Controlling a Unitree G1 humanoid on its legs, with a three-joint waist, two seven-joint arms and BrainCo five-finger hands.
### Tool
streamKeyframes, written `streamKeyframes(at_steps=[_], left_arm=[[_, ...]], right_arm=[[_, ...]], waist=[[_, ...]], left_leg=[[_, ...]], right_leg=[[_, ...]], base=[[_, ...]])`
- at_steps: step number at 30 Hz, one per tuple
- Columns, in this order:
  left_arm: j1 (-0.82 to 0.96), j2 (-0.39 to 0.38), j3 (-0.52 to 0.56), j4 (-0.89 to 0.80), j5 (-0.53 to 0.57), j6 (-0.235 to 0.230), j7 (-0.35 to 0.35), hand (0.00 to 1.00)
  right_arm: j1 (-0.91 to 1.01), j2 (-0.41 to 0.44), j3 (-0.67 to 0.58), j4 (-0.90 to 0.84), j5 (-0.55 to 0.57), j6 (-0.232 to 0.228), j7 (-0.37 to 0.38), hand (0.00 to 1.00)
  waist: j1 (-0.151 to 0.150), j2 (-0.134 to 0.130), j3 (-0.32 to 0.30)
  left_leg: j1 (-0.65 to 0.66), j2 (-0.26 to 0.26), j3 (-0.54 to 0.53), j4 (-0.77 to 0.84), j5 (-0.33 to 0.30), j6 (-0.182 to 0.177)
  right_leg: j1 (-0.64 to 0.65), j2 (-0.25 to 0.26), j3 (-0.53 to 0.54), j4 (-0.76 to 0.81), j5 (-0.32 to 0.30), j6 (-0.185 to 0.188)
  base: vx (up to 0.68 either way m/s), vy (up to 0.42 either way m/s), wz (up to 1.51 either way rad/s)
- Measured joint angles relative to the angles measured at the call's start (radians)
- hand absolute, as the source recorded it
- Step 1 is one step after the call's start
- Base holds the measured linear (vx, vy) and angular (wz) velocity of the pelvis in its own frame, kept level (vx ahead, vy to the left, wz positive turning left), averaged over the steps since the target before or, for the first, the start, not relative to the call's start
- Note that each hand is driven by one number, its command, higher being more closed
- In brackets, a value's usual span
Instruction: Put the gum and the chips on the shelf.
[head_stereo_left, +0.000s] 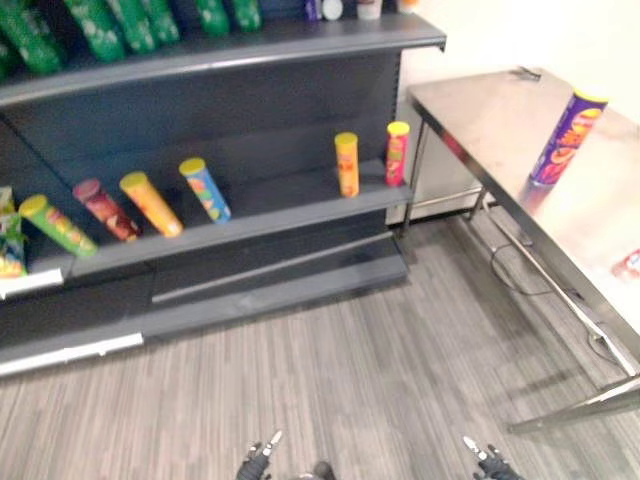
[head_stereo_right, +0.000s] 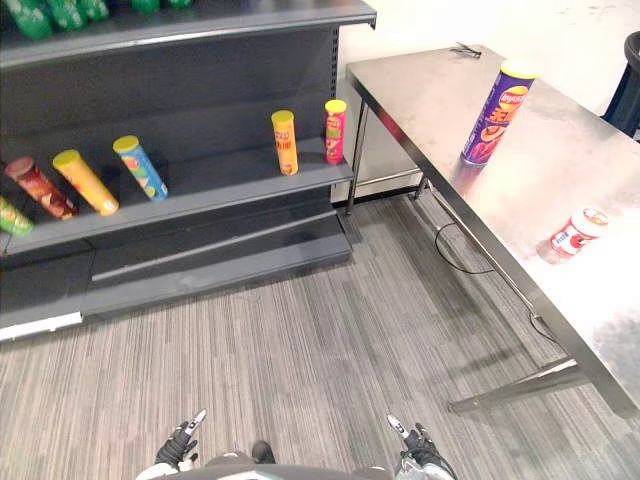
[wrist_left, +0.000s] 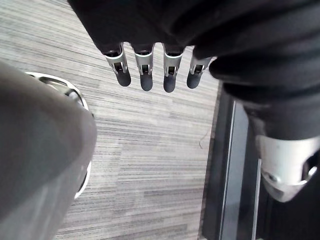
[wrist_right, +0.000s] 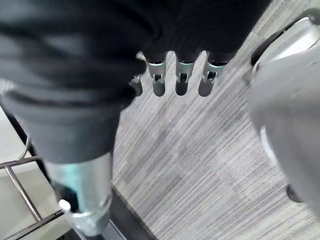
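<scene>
Facing the shelf (head_stereo_right: 230, 185), I hang my left hand (wrist_left: 145, 75) and right hand (wrist_right: 181, 80) empty, fingers straight. The chips can (head_stereo_right: 495, 112) stands upright on the steel table (head_stereo_right: 440, 90), with the gum tub (head_stereo_right: 577, 232) nearer me. Both look light, stiff and slick, best gripped mid-body.

Silver dark-tipped fingers (wrist_left: 145, 67) below dark ribbed covers (wrist_left: 150, 20)

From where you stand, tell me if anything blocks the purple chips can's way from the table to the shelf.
Nothing visible does. The purple chips can stands on the steel table beside the shelf, whose board is bare between the blue can and the orange can.
</scene>
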Motion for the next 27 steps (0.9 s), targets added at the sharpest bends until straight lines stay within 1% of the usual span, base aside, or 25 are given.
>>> streamKeyframes(at_steps=[1,2,3,4,5,6,7,8,9,10,11,12,13,14,15,16,18,20,21,22,23,24,25,26,27], left_arm=[[0.0,0.001,-0.017,0.001,0.0,0.002,0.0,0.0],[0.0,0.004,-0.034,0.0,0.0,0.006,0.001,0.0],[0.005,0.005,-0.05,0.0,0.0,0.009,0.001,0.0],[0.008,0.005,-0.059,0.0,0.0,0.011,0.001,0.0],[0.008,0.004,-0.059,0.0,0.0,0.011,0.001,0.0],[0.008,0.002,-0.055,-0.001,0.0,0.011,0.001,0.0],[0.008,0.003,-0.051,-0.002,0.0,0.011,0.001,0.0],[0.002,0.008,-0.024,-0.004,0.0,0.012,-0.002,0.0],[-0.002,-0.004,-0.013,0.0,0.0,0.014,0.0,0.0],[-0.006,-0.011,-0.016,0.013,0.002,0.018,-0.003,0.0],[-0.011,-0.016,-0.018,0.019,0.002,0.018,-0.003,0.0],[-0.022,-0.028,-0.018,0.02,0.002,0.018,-0.003,0.0],[-0.028,-0.031,-0.018,0.021,0.004,0.018,-0.003,0.0],[-0.029,-0.033,-0.017,0.02,0.009,0.019,-0.004,0.0],[-0.029,-0.031,-0.015,0.02,0.01,0.02,-0.006,0.0],[-0.029,-0.032,-0.01,0.02,0.01,0.025,-0.007,0.0],[-0.029,-0.034,-0.009,0.019,0.009,0.032,-0.013,0.0],[-0.036,-0.034,-0.009,0.019,0.009,0.034,-0.016,0.0],[-0.037,-0.035,-0.009,0.019,0.009,0.036,-0.016,0.0],[-0.037,-0.038,-0.009,0.019,0.009,0.038,-0.016,0.0],[-0.04,-0.034,0.0,0.017,0.007,0.039,-0.015,0.0],[-0.038,-0.03,0.006,0.017,0.007,0.039,-0.012,0.0],[-0.037,-0.029,0.006,0.017,0.007,0.039,-0.01,0.0],[-0.037,-0.04,0.016,0.016,0.004,0.04,-0.006,0.0],[-0.034,-0.059,0.041,0.016,-0.001,0.039,-0.001,0.0]], right_arm=[[-0.001,0.001,0.002,0.0,0.001,0.001,0.0,0.0],[-0.002,0.001,0.008,-0.001,0.002,0.001,0.0,0.0],[-0.001,-0.001,0.035,-0.012,0.014,-0.001,0.0,0.0],[-0.002,-0.007,0.067,-0.042,0.018,-0.005,-0.002,0.0],[-0.004,-0.008,0.084,-0.052,0.019,-0.009,-0.001,0.0],[-0.012,-0.005,0.121,-0.064,0.023,-0.012,0.0,0.0],[-0.013,-0.003,0.132,-0.072,0.031,-0.012,0.0,0.0],[-0.011,0.0,0.155,-0.073,0.042,-0.018,0.001,0.0],[-0.028,-0.007,0.16,-0.071,0.046,-0.019,0.002,0.0],[-0.048,-0.008,0.162,-0.077,0.047,-0.028,0.002,0.0],[-0.055,-0.01,0.165,-0.08,0.047,-0.03,0.002,0.0],[-0.063,-0.016,0.166,-0.075,0.047,-0.028,0.002,0.0],[-0.051,-0.016,0.166,-0.071,0.047,-0.025,0.002,0.0],[-0.043,-0.018,0.166,-0.071,0.047,-0.025,0.003,0.0],[-0.034,-0.019,0.169,-0.071,0.047,-0.021,0.005,0.0],[-0.025,-0.023,0.169,-0.072,0.047,-0.02,0.007,0.0],[-0.015,-0.026,0.166,-0.072,0.047,-0.019,0.014,0.0],[-0.014,-0.026,0.162,-0.073,0.048,-0.018,0.017,0.0],[-0.014,-0.025,0.158,-0.073,0.049,-0.017,0.018,0.0],[-0.014,-0.025,0.157,-0.072,0.049,-0.017,0.018,0.0],[-0.012,-0.023,0.157,-0.07,0.053,-0.017,0.018,0.0],[-0.008,-0.025,0.153,-0.07,0.059,-0.017,0.018,0.0],[-0.005,-0.027,0.152,-0.071,0.059,-0.017,0.018,0.0],[0.006,-0.035,0.144,-0.072,0.064,-0.016,0.017,0.0],[0.015,-0.045,0.128,-0.074,0.082,-0.016,0.015,0.0]], waist=[[-0.006,0.004,0.005],[-0.012,0.009,0.015],[-0.017,0.021,0.022],[-0.024,0.025,0.024],[-0.025,0.026,0.025],[-0.025,0.022,0.03],[-0.025,0.017,0.034],[-0.024,-0.014,0.041],[-0.015,0.016,0.041],[-0.027,0.036,0.051],[-0.03,0.043,0.062],[-0.027,0.05,0.077],[-0.026,0.045,0.08],[-0.026,0.045,0.08],[-0.026,0.038,0.083],[-0.029,0.039,0.082],[-0.029,0.042,0.077],[-0.031,0.043,0.077],[-0.035,0.043,0.077],[-0.035,0.041,0.076],[-0.036,0.03,0.073],[-0.045,0.026,0.07],[-0.05,0.027,0.071],[-0.052,0.04,0.072],[-0.051,0.073,0.068]], left_leg=[[0.024,-0.001,0.003,-0.005,-0.005,0.007],[0.07,-0.001,0.011,-0.021,-0.007,0.009],[0.124,0.001,0.024,-0.052,-0.007,0.008],[0.158,0.002,0.039,-0.071,-0.007,0.008],[0.17,0.006,0.049,-0.076,-0.008,0.005],[0.188,0.013,0.064,-0.085,-0.009,-0.006],[0.196,0.014,0.07,-0.087,-0.011,-0.022],[0.218,-0.009,0.067,-0.101,-0.02,-0.052],[0.224,0.012,0.067,-0.125,-0.021,-0.067],[0.222,0.03,0.077,-0.143,-0.014,-0.079],[0.227,0.033,0.081,-0.152,-0.012,-0.081],[0.235,0.032,0.084,-0.164,-0.013,-0.089],[0.244,0.031,0.086,-0.166,-0.018,-0.097],[0.25,0.032,0.091,-0.166,-0.024,-0.106],[0.272,0.027,0.105,-0.174,-0.027,-0.11],[0.277,0.028,0.107,-0.174,-0.028,-0.113],[0.276,0.032,0.114,-0.173,-0.029,-0.114],[0.275,0.033,0.133,-0.173,-0.033,-0.119],[0.276,0.033,0.142,-0.166,-0.035,-0.124],[0.275,0.033,0.156,-0.152,-0.038,-0.129],[0.254,0.04,0.171,-0.062,-0.044,-0.138],[0.214,0.075,0.192,0.103,-0.053,-0.154],[0.193,0.102,0.197,0.199,-0.054,-0.155],[0.158,0.17,0.207,0.383,-0.041,-0.147],[0.131,0.234,0.196,0.546,0.001,-0.099]], right_leg=[[-0.026,0.012,-0.009,0.072,-0.008,-0.004],[-0.061,0.029,-0.034,0.157,-0.032,-0.029],[-0.108,0.044,-0.118,0.233,-0.097,-0.058],[-0.155,0.045,-0.212,0.24,-0.147,-0.084],[-0.176,0.048,-0.254,0.217,-0.164,-0.091],[-0.203,0.062,-0.352,0.082,-0.165,-0.097],[-0.204,0.071,-0.387,-0.008,-0.142,-0.087],[-0.182,0.083,-0.46,-0.151,-0.091,-0.122],[-0.153,0.111,-0.485,-0.213,-0.098,-0.132],[-0.143,0.134,-0.526,-0.268,-0.098,-0.132],[-0.137,0.139,-0.552,-0.283,-0.099,-0.133],[-0.136,0.143,-0.61,-0.293,-0.104,-0.142],[-0.132,0.132,-0.673,-0.285,-0.127,-0.176],[-0.126,0.13,-0.702,-0.284,-0.137,-0.19],[-0.109,0.127,-0.725,-0.292,-0.169,-0.194],[-0.103,0.131,-0.724,-0.298,-0.176,-0.196],[-0.102,0.138,-0.725,-0.312,-0.184,-0.185],[-0.107,0.139,-0.724,-0.312,-0.192,-0.184],[-0.117,0.136,-0.722,-0.299,-0.207,-0.182],[-0.121,0.132,-0.718,-0.29,-0.22,-0.188],[-0.12,0.118,-0.703,-0.278,-0.229,-0.189],[-0.109,0.119,-0.672,-0.28,-0.232,-0.184],[-0.099,0.119,-0.656,-0.281,-0.23,-0.181],[-0.081,0.146,-0.615,-0.281,-0.233,-0.183],[-0.062,0.192,-0.557,-0.278,-0.235,-0.198]], base=[[0.27,0.114,-0.17],[0.19,0.037,-0.24],[0.33,0.033,-0.33],[0.23,0.008,-0.31],[0.28,-0.056,-0.33],[0.19,-0.076,-0.24],[0.29,-0.133,-0.28],[0.22,-0.089,-0.47],[0.29,-0.139,-0.67],[0.19,-0.083,-0.66],[0.19,-0.133,-0.57],[0.11,-0.106,-0.45],[0.12,-0.131,-0.39],[0.09,-0.103,-0.27],[0.07,-0.072,-0.19],[0.06,-0.053,-0.16],[0.04,-0.019,-0.07],[0.03,0.006,-0.08],[0.02,0.007,-0.1],[0.05,0.003,-0.27],[0.1,-0.041,-0.5],[0.12,-0.061,-0.61],[0.15,-0.065,-0.85],[0.18,-0.025,-1.28],[0.2,0.012,-1.52]])
